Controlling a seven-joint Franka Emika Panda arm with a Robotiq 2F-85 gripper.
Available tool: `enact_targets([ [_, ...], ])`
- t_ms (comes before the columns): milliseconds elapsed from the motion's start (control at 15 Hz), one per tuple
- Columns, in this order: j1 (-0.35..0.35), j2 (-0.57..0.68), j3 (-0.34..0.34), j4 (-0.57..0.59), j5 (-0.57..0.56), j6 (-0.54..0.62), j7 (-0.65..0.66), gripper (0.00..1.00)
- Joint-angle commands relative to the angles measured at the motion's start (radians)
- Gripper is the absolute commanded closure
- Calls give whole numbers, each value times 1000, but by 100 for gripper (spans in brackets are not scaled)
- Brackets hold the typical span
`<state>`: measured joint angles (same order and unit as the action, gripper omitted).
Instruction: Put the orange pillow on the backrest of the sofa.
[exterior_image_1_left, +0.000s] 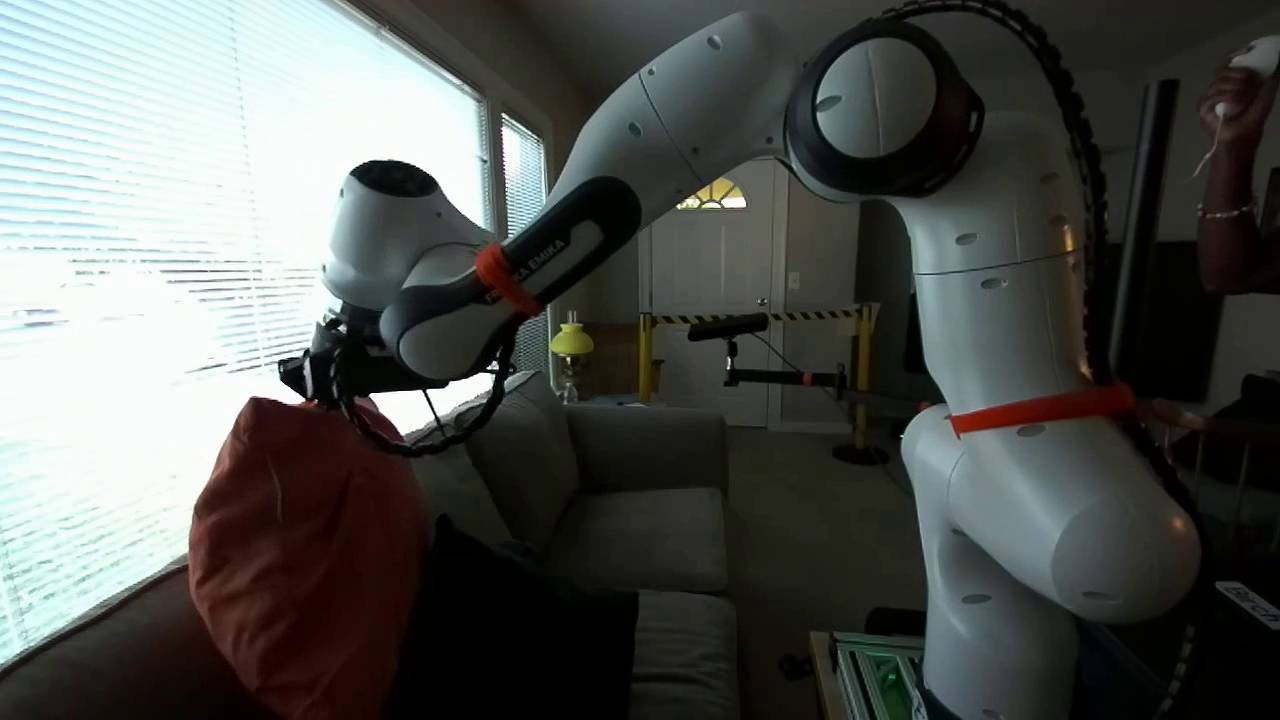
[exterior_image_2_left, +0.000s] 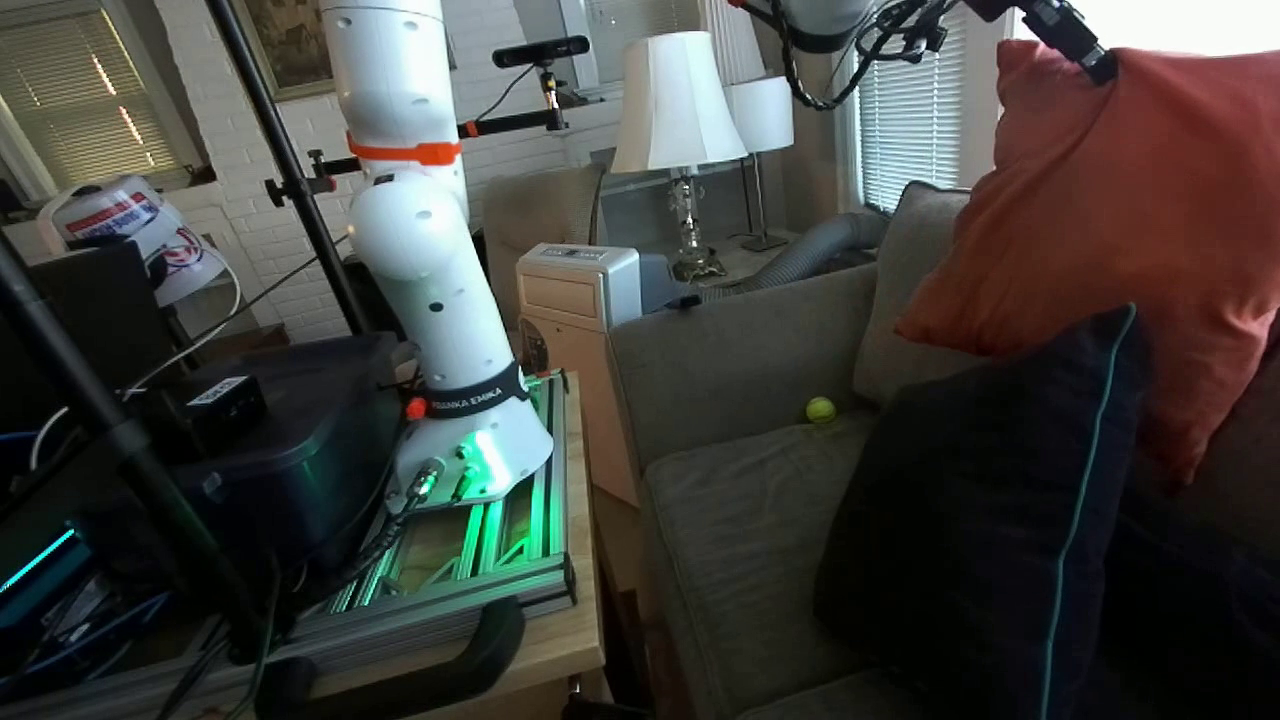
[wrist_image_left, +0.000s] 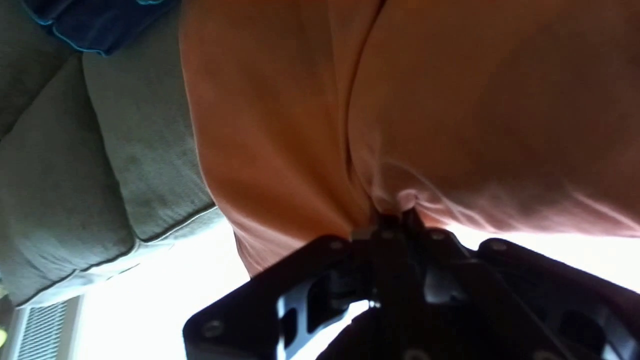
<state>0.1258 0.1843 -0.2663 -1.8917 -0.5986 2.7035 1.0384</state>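
Note:
The orange pillow (exterior_image_1_left: 310, 540) stands upright at the sofa's backrest (exterior_image_1_left: 95, 645) in front of the bright window. It also shows in an exterior view (exterior_image_2_left: 1130, 220) and fills much of the wrist view (wrist_image_left: 280, 125). My gripper (wrist_image_left: 400, 215) is shut on the pillow's upper edge, and the fabric is bunched at its fingertips. In an exterior view the fingertips (exterior_image_2_left: 1100, 68) press into the pillow's top; in another exterior view the gripper (exterior_image_1_left: 320, 400) sits above it. Part of the pillow's lower area is hidden by the dark cushion, so I cannot tell exactly what it rests on.
A dark cushion (exterior_image_1_left: 520, 630) with blue piping leans in front of the pillow; it also shows in an exterior view (exterior_image_2_left: 980, 520). A tennis ball (exterior_image_2_left: 820, 409) lies on the seat by the armrest (exterior_image_2_left: 740, 350). Window blinds (exterior_image_1_left: 150, 250) stand close behind the backrest.

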Motion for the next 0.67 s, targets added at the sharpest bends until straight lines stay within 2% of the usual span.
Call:
enact_targets([
  [0, 88, 5, -127, 42, -224, -42, 270, 99],
  [200, 122, -2, -165, 45, -426, -105, 484, 99],
  [400, 147, -6, -175, 44, -551, -200, 632, 99],
  [467, 53, -13, -65, 46, -606, -256, 684, 99],
  [600, 24, -11, -15, 43, -655, -346, 754, 99],
])
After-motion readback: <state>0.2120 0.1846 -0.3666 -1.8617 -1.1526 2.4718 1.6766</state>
